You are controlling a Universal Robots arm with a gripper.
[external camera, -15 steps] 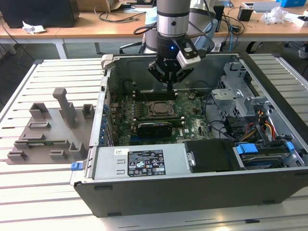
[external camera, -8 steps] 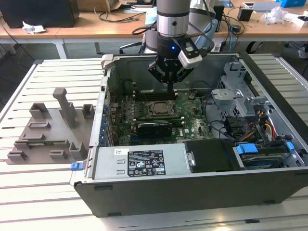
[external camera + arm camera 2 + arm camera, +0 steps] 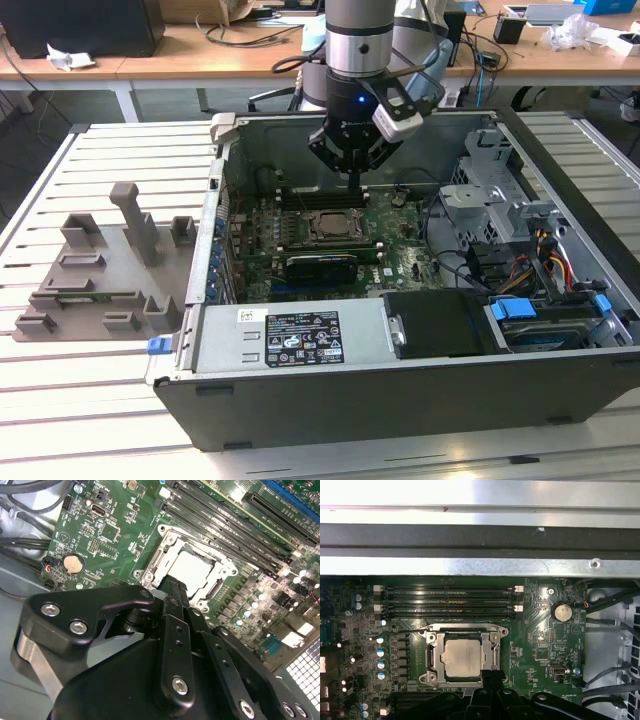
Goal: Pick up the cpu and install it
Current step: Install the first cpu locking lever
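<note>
The gripper [image 3: 354, 182] hovers over the motherboard with narrow, empty fingers, and the cpu [image 3: 462, 658] lies flat in its socket frame [image 3: 462, 652] just below the tips

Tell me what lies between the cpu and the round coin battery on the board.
In the first wrist view, the socket frame borders the cpu, then green board with small components runs to the coin battery. Nothing loose lies there.
</note>
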